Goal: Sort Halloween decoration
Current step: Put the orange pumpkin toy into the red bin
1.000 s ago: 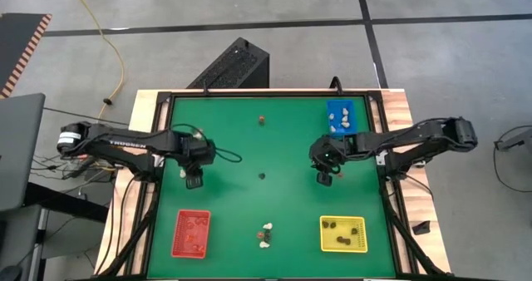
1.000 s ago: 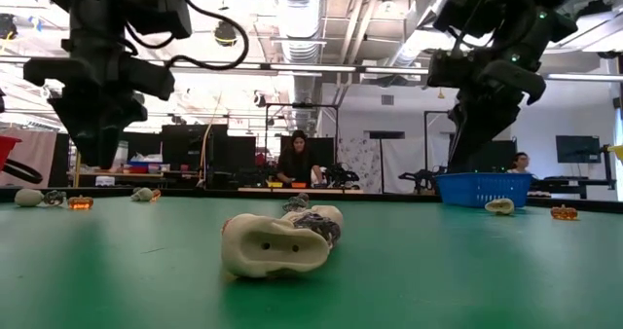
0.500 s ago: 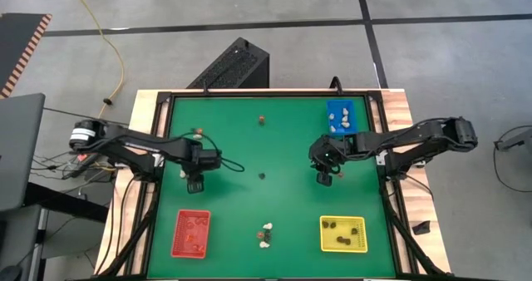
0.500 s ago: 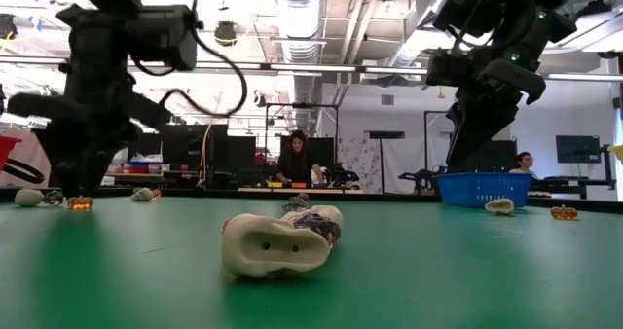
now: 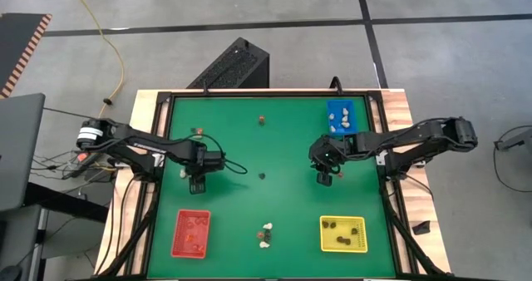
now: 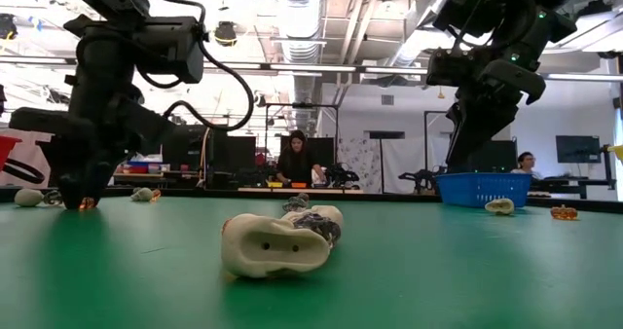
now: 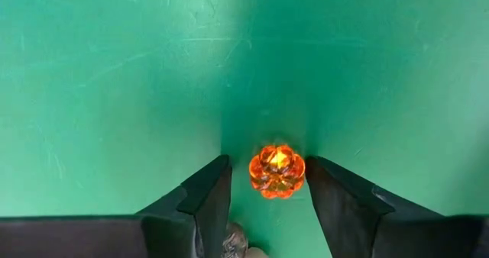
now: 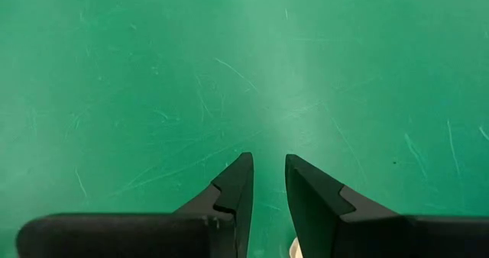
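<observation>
Where high view hides it | left gripper (image 7: 267, 183) fingers parted around orange pumpkin (image 7: 276, 170) | right gripper (image 8: 267, 178) fingers slightly apart

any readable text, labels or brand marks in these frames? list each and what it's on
"TROSSEN": appears as light lettering along the left arm in the high view, too small to read with certainty.
No print shows on the red tray, yellow tray, blue tray or green table.

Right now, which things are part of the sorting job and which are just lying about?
Job:
orange pumpkin trinket, between the open left fingers
cream trinkets
dark trinket
red tray, yellow tray, blue tray

Lying about:
yellow cable
black box
</observation>
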{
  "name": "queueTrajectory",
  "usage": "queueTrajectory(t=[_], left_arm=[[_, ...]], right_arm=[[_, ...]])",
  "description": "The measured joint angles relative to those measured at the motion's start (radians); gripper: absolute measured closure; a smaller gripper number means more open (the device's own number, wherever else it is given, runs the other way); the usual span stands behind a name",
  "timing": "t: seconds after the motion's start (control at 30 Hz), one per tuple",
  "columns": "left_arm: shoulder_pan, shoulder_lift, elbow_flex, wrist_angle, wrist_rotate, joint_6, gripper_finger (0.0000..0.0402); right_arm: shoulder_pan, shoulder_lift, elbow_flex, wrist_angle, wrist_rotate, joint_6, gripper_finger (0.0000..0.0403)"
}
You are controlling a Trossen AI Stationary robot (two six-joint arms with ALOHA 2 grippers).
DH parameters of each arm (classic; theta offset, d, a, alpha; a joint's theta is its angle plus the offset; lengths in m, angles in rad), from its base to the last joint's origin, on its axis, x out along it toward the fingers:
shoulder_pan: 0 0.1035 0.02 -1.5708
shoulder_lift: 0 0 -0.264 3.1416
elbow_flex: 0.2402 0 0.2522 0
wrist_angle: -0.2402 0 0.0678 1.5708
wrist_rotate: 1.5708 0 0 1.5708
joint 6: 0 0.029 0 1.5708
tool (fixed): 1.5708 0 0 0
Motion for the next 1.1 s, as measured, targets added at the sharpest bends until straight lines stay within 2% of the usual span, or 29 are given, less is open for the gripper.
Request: queueTrajectory(t=[0.37, 0.63, 0.73, 0.83, 1.1], left_arm=[[0.0, 0.0, 0.0, -0.006, 0.023, 0.0, 0.0244], [0.0, -0.001, 0.001, -0.009, 0.044, 0.006, 0.0312], [0.0, -0.001, 0.002, -0.01, 0.045, 0.006, 0.0326], [0.0, -0.001, 0.003, -0.012, 0.059, 0.008, 0.0325], [-0.004, -0.08, 0.034, -0.047, 0.212, -0.042, 0.0302]], right_arm=[[0.0, 0.0, 0.0, 0.002, 0.0, 0.0, 0.0292], [0.0, 0.0, 0.0, 0.002, -0.006, 0.003, 0.0292], [0.0, 0.0, 0.0, 0.002, -0.014, 0.003, 0.0292], [0.0, 0.0, 0.0, 0.001, -0.015, 0.011, 0.0292], [0.0, 0.0, 0.0, 0.004, -0.018, 0.019, 0.0292]])
